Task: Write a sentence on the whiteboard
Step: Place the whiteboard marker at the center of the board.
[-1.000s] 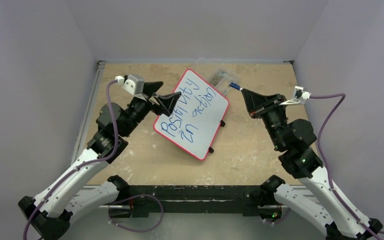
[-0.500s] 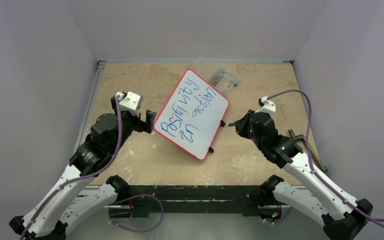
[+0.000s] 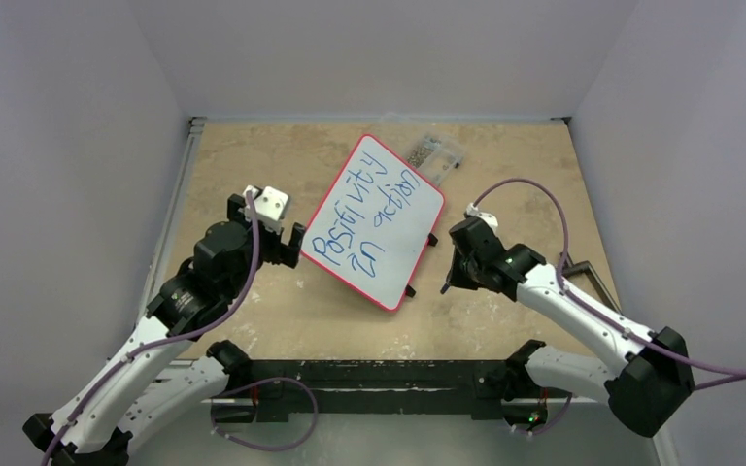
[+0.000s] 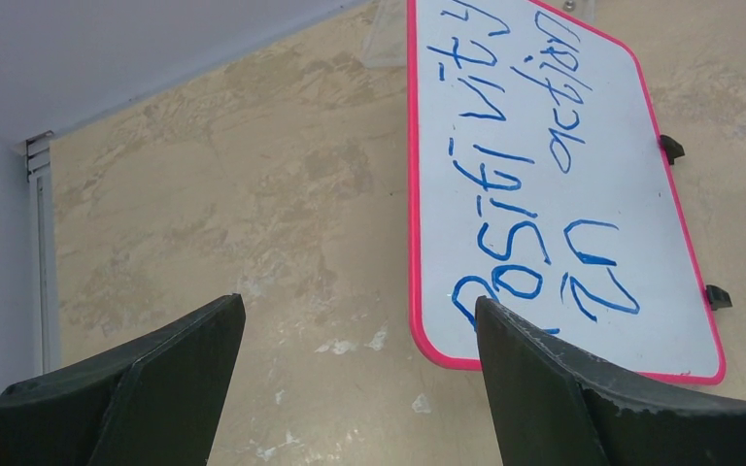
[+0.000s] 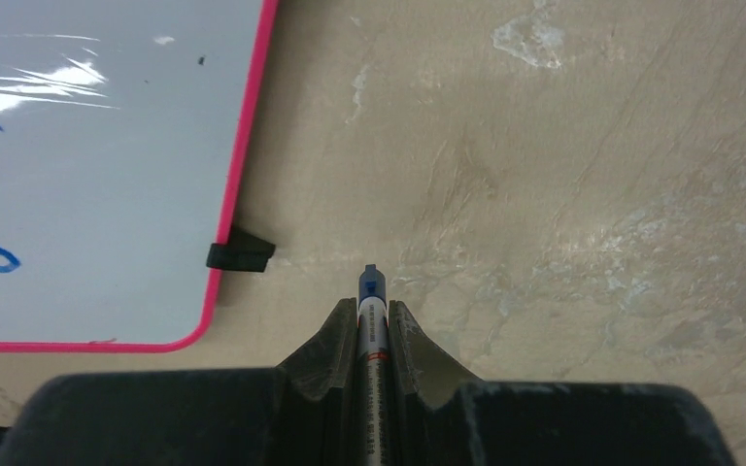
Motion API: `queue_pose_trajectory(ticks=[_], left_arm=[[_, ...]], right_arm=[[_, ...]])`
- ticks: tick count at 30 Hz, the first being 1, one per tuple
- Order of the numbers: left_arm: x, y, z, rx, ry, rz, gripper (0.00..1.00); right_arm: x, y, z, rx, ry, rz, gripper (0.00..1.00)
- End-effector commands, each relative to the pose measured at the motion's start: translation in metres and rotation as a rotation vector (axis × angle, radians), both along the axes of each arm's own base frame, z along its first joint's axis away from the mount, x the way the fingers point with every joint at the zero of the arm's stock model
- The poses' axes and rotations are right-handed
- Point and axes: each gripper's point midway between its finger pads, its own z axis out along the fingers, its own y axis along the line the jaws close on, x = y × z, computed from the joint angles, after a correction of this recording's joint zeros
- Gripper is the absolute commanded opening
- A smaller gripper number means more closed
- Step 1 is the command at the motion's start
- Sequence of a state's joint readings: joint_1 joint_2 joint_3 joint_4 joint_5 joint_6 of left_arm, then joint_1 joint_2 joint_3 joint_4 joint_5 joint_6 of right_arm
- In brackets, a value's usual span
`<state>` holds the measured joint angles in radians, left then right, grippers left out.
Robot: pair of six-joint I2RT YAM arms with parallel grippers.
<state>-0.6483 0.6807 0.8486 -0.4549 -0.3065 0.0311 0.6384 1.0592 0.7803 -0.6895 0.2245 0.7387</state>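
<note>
Top view with both wrist views. The rounded-corner rectangular whiteboard with a glossy white surface and thin red frame [image 3: 373,223] [image 4: 554,184] [image 5: 87,165] lies flat and askew near the middle of the mottled tan tabletop [image 3: 515,165], between the two arms. It carries blue handwriting reading "Positivity in action". Two small black clip feet [image 3: 432,239] [image 4: 671,148] [image 5: 240,254] project from its right-hand long edge. A small clear plastic container [image 3: 437,153] lies just beyond the board's far corner. The left gripper [image 3: 288,243] [image 4: 359,303] sits just beside the board's left long edge, near its near-left corner. Its jaws are spread wide and hold nothing. In the left wrist view one finger overlaps the board's corner; whether it touches the frame cannot be told. The right gripper [image 3: 449,282] [image 5: 374,309] points down at bare table to the right of the board, close to the nearer clip foot and apart from the frame. Its fingers are drawn narrow around a slim blue-tipped marker pen [image 5: 371,325]. The pen's tip protrudes a little past the fingertips; contact between tip and table cannot be judged.
</note>
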Motion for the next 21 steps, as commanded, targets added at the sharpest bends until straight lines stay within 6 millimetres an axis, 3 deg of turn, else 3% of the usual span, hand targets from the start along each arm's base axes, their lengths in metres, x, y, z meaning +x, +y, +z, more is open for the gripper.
queue_pose_trajectory(ticks=[1, 6, 10, 19, 20, 21], left_arm=[[0.000, 0.002, -0.002, 0.025, -0.008, -0.007, 0.89], [0.000, -0.001, -0.010, 0.045, 0.020, -0.027, 0.89], [0.000, -0.002, -0.013, 0.050, 0.025, -0.029, 0.89], [-0.001, -0.003, -0.017, 0.061, 0.043, -0.037, 0.89], [-0.001, -0.003, -0.017, 0.064, 0.044, -0.038, 0.89], [-0.001, -0.002, -0.018, 0.068, 0.045, -0.036, 0.89]], right_arm=[[0.000, -0.002, -0.004, -0.043, 0.050, 0.004, 0.00], [0.000, 0.003, -0.022, -0.046, 0.101, -0.015, 0.00], [0.004, -0.002, -0.026, -0.072, 0.094, -0.051, 0.14], [0.017, -0.019, -0.007, -0.116, -0.002, -0.152, 0.64], [0.023, -0.024, 0.002, -0.132, -0.035, -0.169, 0.76], [0.025, -0.025, 0.007, -0.135, -0.054, -0.174, 0.79]])
